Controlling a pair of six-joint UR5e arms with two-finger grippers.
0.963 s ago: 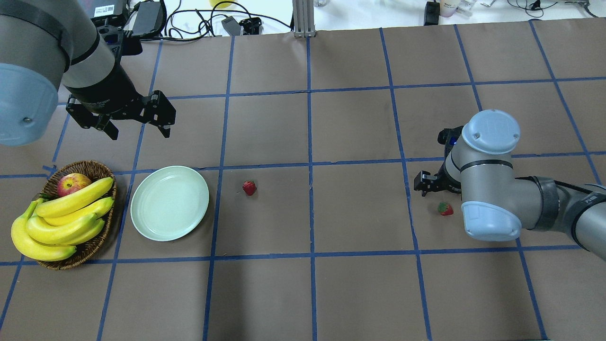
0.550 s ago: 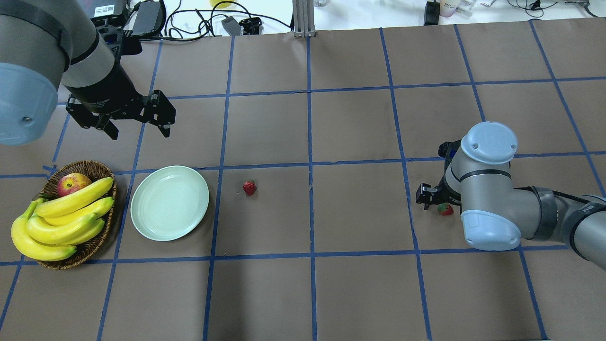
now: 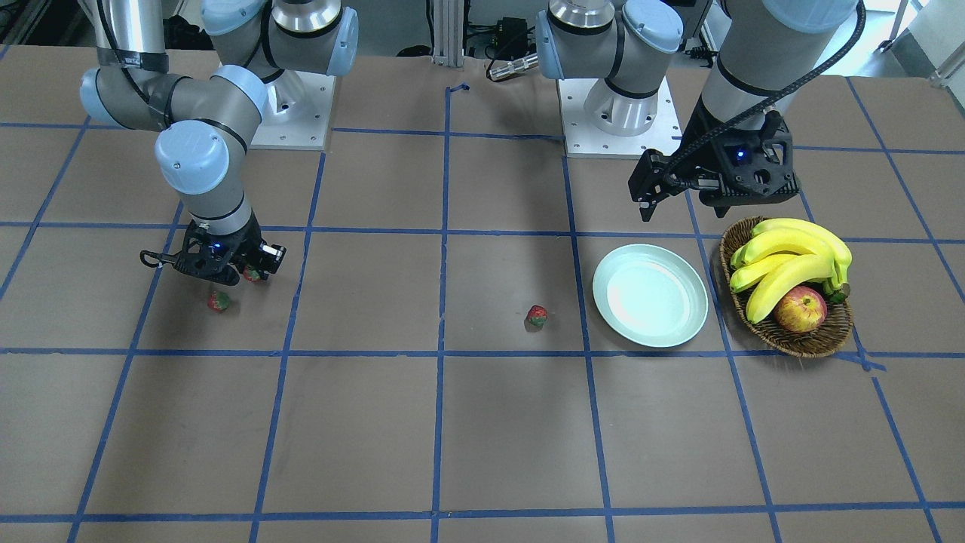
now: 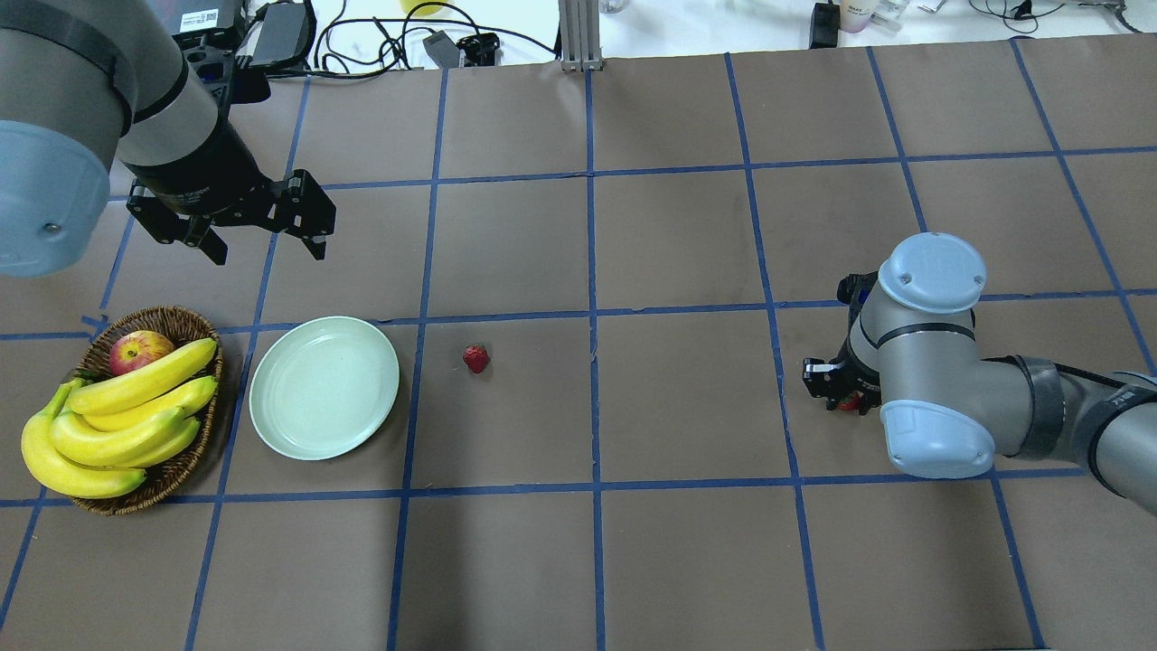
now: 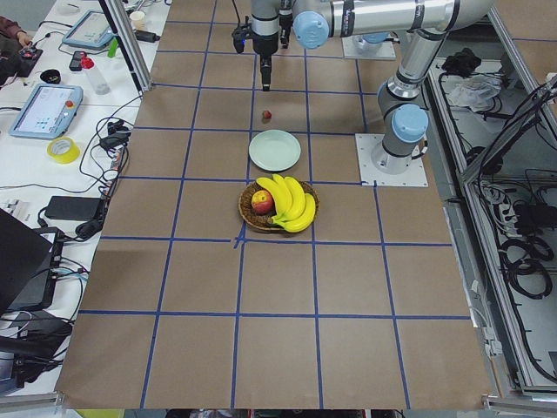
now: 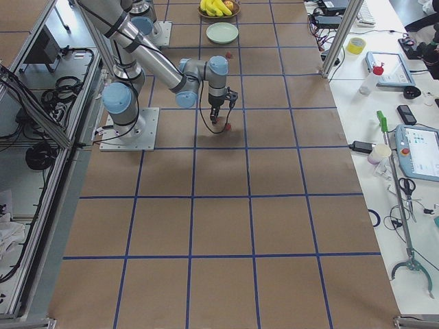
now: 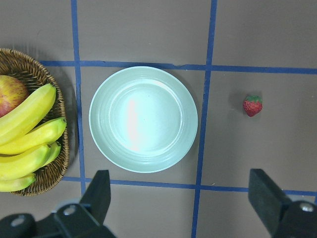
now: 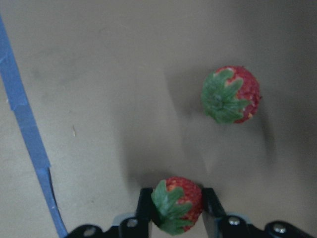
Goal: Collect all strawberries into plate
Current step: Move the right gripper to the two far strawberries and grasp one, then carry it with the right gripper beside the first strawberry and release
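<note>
My right gripper (image 8: 177, 208) is shut on a strawberry (image 8: 177, 202), low over the table at the right; it also shows in the front view (image 3: 252, 268) and the overhead view (image 4: 836, 396). A second strawberry (image 8: 230, 94) lies loose on the table just beside it (image 3: 219, 302); my arm hides it in the overhead view. A third strawberry (image 4: 476, 358) lies right of the plate (image 4: 262, 407), which is pale mint and empty. My left gripper (image 4: 267, 244) is open and empty, hovering beyond the plate; its wrist view shows the plate (image 7: 96, 124) and that strawberry (image 7: 252, 105).
A brown wicker basket (image 4: 176, 316) with bananas (image 4: 126, 420) and a red-yellow apple (image 4: 140, 351) stands left of the plate. Cables and boxes (image 4: 280, 32) lie past the table's far edge. Blue tape lines grid the brown table.
My right gripper has moved over the strawberry that lay free beside it and has shut on it. The left arm, plate and middle strawberry have not moved.
</note>
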